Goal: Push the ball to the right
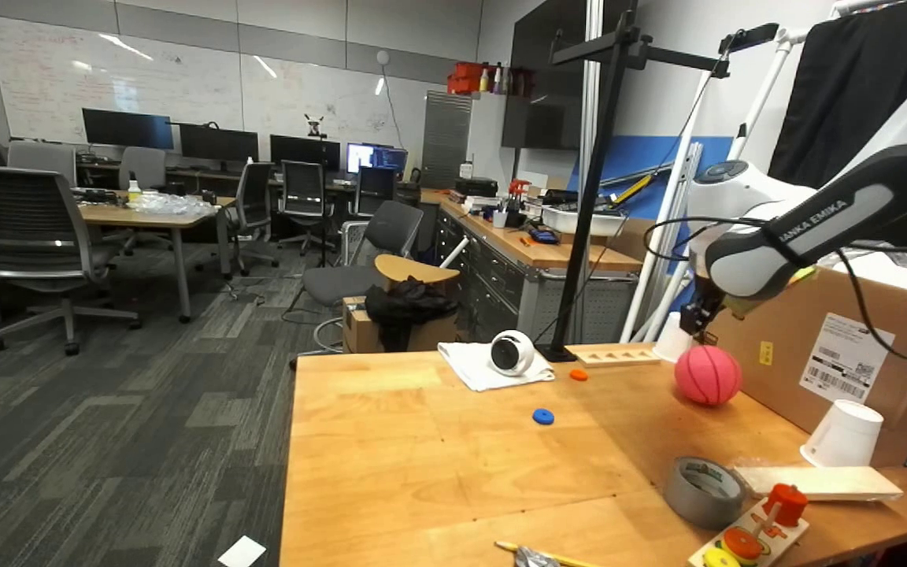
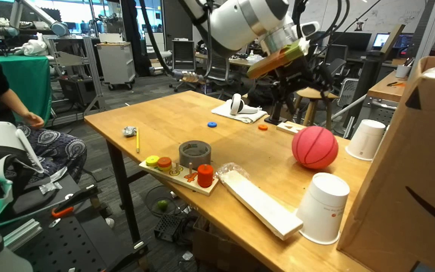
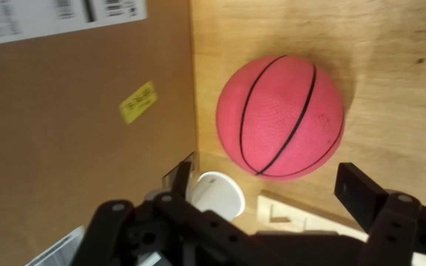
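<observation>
Ball (image 2: 315, 147): where?

– On the table (image 1: 390, 457), close to the box (image 3: 87, 140), between a cup (image 1: 843, 435) and another cup (image 1: 670, 342), both upside down.

Hand (image 3: 266, 181)?

– Wide. Fingertips (image 3: 359, 195) well apart in the wrist view.

Touching the ball?

– Apart from it in both exterior views, seemingly above; it's dark and small there, so height is hard to judge.

Rest of table?

– Tape (image 2: 193, 158) just beside the peg toy (image 2: 181, 177). Plank (image 2: 261, 206) near both, one end by a cup. Strip (image 1: 611, 356) beside the other. White gadget (image 1: 528, 350) on a cloth (image 1: 461, 366), orange ring (image 1: 579, 376) and blue ring (image 1: 543, 416) near it. Pencil (image 2: 138, 139) next to foil (image 2: 129, 131).
</observation>
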### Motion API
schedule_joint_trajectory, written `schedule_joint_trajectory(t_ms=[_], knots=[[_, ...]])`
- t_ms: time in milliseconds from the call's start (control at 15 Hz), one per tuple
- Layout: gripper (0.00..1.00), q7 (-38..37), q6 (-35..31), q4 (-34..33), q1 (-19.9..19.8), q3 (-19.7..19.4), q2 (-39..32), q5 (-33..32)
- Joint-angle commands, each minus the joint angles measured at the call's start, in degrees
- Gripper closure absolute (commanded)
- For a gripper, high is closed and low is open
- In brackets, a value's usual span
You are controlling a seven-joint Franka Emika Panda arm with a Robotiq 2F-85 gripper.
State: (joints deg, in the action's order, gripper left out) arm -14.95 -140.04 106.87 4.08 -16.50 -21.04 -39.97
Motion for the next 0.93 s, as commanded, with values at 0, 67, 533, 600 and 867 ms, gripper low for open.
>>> schedule_joint_trajectory(t_ms=[0, 67, 533, 600, 867], knots=[[0.00, -8.52, -0.20, 4.04, 3.96, -3.59, 8.21, -15.49], [0.00, -11.46, -0.63, 5.07, 6.42, -5.72, 9.33, -20.23], [0.00, -24.11, 0.72, 11.07, 1.18, 6.57, 11.92, -33.64], [0.00, -25.06, 0.65, 12.55, 1.18, 8.03, 12.30, -33.53], [0.00, -25.92, 0.58, 13.77, 1.07, 9.06, 12.82, -33.45]])
